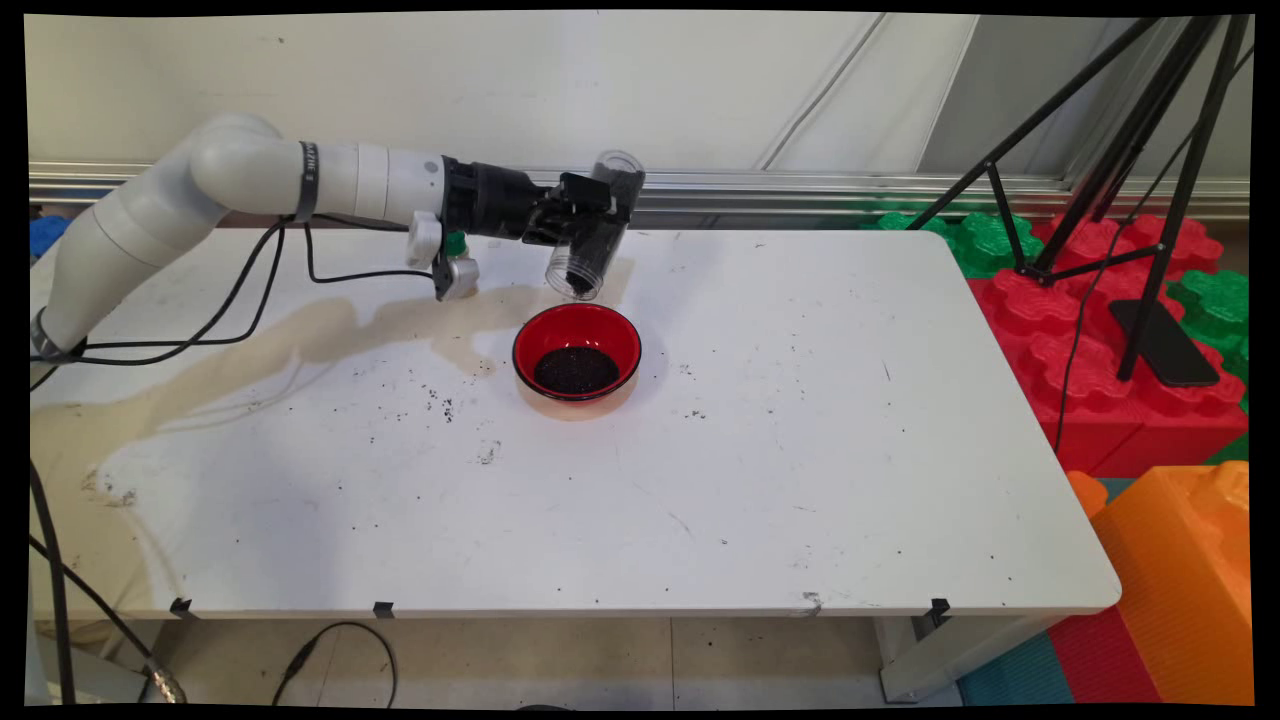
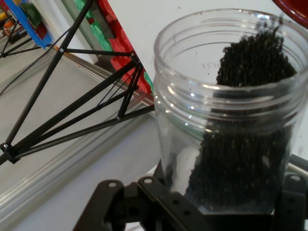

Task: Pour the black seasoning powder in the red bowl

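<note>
My gripper [image 1: 600,218] is shut on a clear plastic jar [image 1: 596,240], held tilted with its mouth pointing down above the far rim of a red bowl [image 1: 577,352]. Dark grains lie in the bowl's bottom. Filling the hand view, the jar [image 2: 226,110] has dark grains heaped along its lower side up to the threaded mouth. An edge of the red bowl [image 2: 293,8] shows at the top right corner there. The gripper's black linkage clasps the jar's middle from the side.
Scattered dark grains and a tan shadow mark the white table [image 1: 800,450] left of the bowl. A black tripod [image 1: 1130,180] stands over red and green foam blocks [image 1: 1080,330] at the right; an orange block [image 1: 1180,570] sits at the front right.
</note>
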